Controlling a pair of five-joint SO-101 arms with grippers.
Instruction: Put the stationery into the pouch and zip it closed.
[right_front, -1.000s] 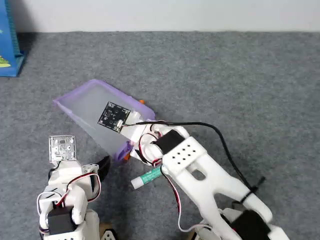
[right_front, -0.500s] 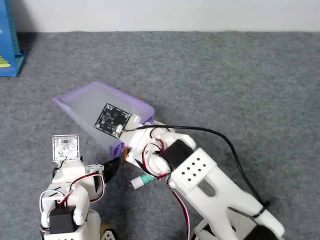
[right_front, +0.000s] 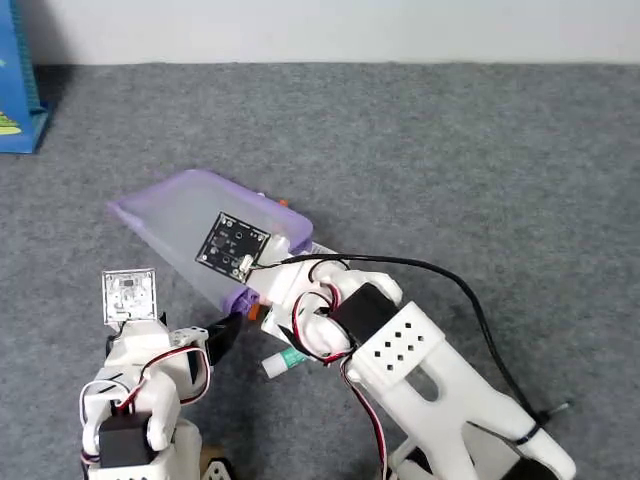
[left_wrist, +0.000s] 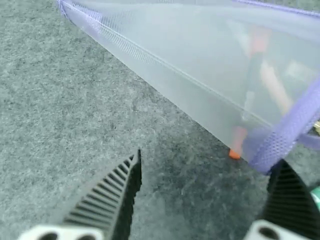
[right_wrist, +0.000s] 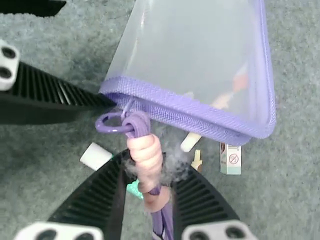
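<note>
The translucent pouch (right_front: 185, 215) with purple trim lies on the grey carpet, and orange and beige pens show through its wall (left_wrist: 260, 65). My right gripper (right_wrist: 149, 195) is at the pouch's near corner, shut on the pink zipper pull (right_wrist: 146, 155) with its purple loop. My left gripper (left_wrist: 200, 200) stands open just short of the same corner (left_wrist: 285, 135); one of its black fingers (right_wrist: 50, 95) touches the trim. A teal glue stick with a white cap (right_front: 283, 361) lies on the carpet under the right arm. A small eraser box (right_wrist: 230, 159) sits beside the pouch's zipper edge.
A blue box (right_front: 15, 90) stands at the far left against the white wall. The right arm's black cable (right_front: 470, 310) loops over the carpet to the right. Open carpet (right_front: 480, 170) stretches behind and to the right of the pouch.
The right arm has shifted toward the near side, now covering more of the glue stick, and the pouch's near corner moved slightly with it. The left gripper edged closer to that corner.
</note>
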